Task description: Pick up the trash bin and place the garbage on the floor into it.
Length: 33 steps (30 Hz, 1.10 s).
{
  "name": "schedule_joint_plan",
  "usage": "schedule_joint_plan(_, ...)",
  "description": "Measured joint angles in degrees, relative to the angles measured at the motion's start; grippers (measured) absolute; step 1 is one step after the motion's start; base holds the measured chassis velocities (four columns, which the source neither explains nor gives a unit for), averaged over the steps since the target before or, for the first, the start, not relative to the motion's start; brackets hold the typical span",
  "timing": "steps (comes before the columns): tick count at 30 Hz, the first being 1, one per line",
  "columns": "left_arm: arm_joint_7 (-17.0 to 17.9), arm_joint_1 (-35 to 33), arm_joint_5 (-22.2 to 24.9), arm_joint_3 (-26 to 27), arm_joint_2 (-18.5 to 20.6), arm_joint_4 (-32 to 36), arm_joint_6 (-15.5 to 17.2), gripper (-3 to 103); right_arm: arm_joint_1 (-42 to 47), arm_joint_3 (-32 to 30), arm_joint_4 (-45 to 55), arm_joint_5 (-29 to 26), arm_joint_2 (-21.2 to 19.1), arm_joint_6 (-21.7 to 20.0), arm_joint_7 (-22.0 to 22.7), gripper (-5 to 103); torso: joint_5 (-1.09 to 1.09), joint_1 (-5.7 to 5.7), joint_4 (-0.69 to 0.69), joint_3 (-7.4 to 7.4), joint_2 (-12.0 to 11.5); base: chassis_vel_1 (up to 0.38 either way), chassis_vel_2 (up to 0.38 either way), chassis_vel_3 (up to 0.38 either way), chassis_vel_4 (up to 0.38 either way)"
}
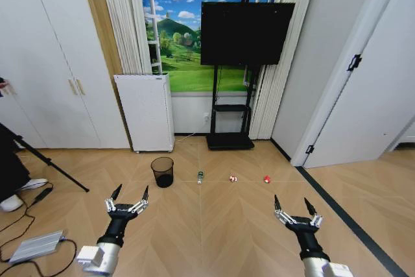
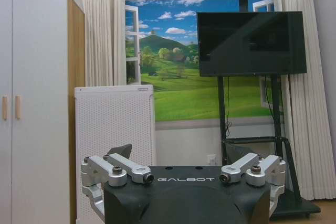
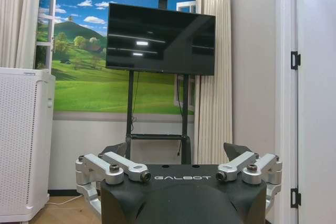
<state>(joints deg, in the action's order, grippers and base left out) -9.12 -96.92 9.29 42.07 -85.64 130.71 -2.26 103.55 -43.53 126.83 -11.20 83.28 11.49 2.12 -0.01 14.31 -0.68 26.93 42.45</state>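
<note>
Both grippers hover spread wide and empty — left gripper, right gripper — short of the wire-mesh trash bin. Right of the bin lie bottle, wrapper, red piece.

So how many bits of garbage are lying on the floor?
3, in a row right of the bin: a bottle nearest it, a wrapper next, a red piece farthest. None looks hidden.

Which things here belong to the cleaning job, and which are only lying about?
Job: trash bin; bottle, wrapper, red piece on the floor; open left gripper and right gripper.

Lying about: white appliance, TV stand, tripod.
</note>
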Motion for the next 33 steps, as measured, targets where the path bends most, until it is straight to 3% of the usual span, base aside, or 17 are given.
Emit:
schedule_joint_plan(9,-0.1,-0.2,0.1,0.1,0.0,-0.3,-0.4,98,0.1,-2.0,-0.9,-0.9,0.0,0.8,-5.6,100,-0.01,-0.05,-0.01,-0.02,0.0,0.131,-0.137,-0.134,0.139)
schedule_joint_plan(23,-0.3,-0.1,0.1,0.2,0.0,-0.9,-0.9,98,0.1,-2.2,-2.4,-2.0,-0.1,2.0,-6.4,100,0.01,-0.01,-0.01,0.00,0.0,-0.075,0.063,0.080,-0.068)
schedule_joint_plan(33,-0.3,-0.2,-0.1,0.2,0.0,-0.9,-0.9,98,0.0,-2.1,-2.7,-2.2,-0.1,2.1,-6.2,100,0.02,-0.01,0.00,-0.01,0.0,-0.188,0.199,0.203,-0.200)
